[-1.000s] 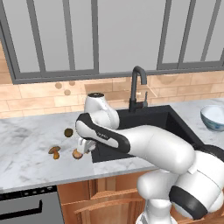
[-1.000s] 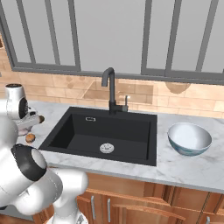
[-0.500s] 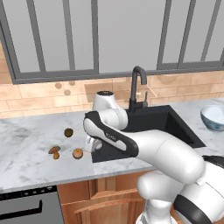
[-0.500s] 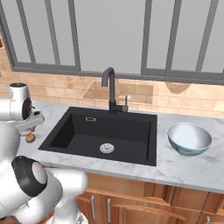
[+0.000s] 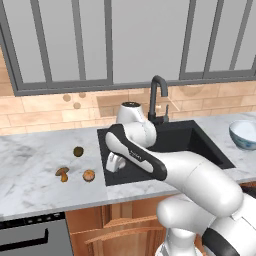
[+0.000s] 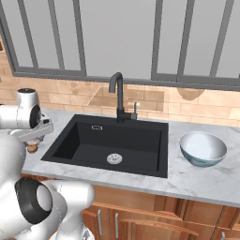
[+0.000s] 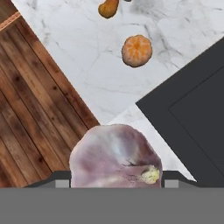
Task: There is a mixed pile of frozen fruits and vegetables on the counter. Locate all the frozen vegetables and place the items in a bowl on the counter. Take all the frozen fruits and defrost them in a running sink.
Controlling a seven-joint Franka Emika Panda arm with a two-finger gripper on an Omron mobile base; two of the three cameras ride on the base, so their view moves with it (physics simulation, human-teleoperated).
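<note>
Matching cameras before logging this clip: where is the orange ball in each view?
Left base view: orange ball on the counter, just left of the sink.
Right base view: a brownish speck at the far left is probably it; too small to tell.
Hand view: upper middle, on marble.
Shared landmark: the black sink.

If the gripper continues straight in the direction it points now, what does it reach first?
The gripper, shut on the pale bulb, points down at the front left corner of the sink. It would probably meet the marble counter edge there first, though depth is unclear.
</note>
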